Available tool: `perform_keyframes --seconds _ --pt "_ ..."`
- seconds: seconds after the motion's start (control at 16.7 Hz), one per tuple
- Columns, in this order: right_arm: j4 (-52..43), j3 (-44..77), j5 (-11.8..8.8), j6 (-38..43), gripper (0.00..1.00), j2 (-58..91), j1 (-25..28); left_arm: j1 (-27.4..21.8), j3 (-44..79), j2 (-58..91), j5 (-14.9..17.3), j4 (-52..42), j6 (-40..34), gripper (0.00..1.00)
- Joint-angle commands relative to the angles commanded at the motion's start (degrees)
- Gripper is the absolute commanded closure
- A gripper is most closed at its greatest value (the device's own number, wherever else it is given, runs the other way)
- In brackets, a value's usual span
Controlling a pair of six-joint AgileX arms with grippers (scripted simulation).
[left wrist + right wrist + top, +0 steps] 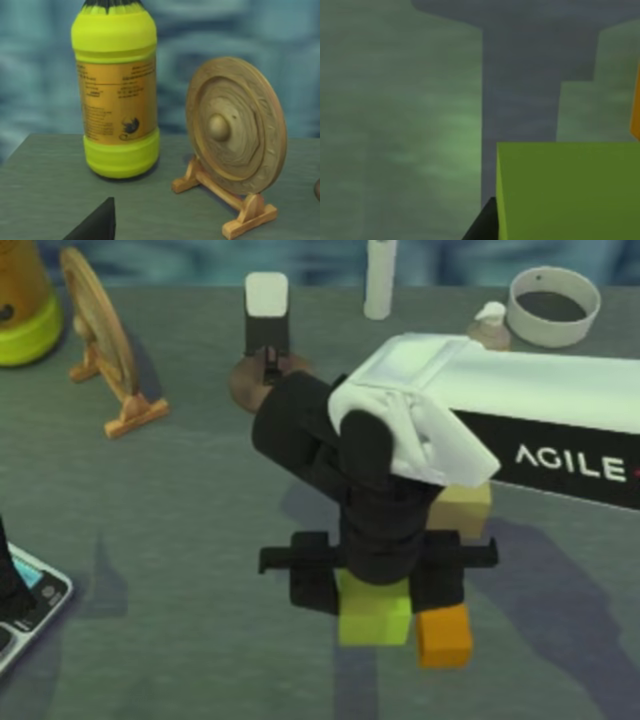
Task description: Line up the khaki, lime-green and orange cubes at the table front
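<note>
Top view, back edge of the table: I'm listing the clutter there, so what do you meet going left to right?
Yellow bottle → round wooden disc on its stand → white cylinder → white ring-shaped bowl.

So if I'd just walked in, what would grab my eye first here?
Probably the right arm, white and black, reaching in from the top view's right, its right gripper down over the lime-green cube near the table's front. The small orange cube sits just right of the green one, with the khaki cube half hidden behind the arm. At far left stand a big yellow bottle and a round wooden disc on a stand.
</note>
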Motion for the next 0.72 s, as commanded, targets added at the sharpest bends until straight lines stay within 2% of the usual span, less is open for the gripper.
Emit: perform_keyframes --seconds 0.18,0.48,0.72 --pt "2.35 -1.67 0.04 0.04 1.0 0.75 -0.05 0.0 0.0 0.0 0.0 0.0 0.0 0.0" --pt "12.79 -7.95 0.12 0.19 1.0 4.3 0.21 0.0 0.0 0.0 0.0 0.0 0.0 0.0" --pt "14.25 -9.03 0.14 0.21 1.0 5.03 0.35 0.0 0.0 0.0 0.0 0.0 0.0 0.0"
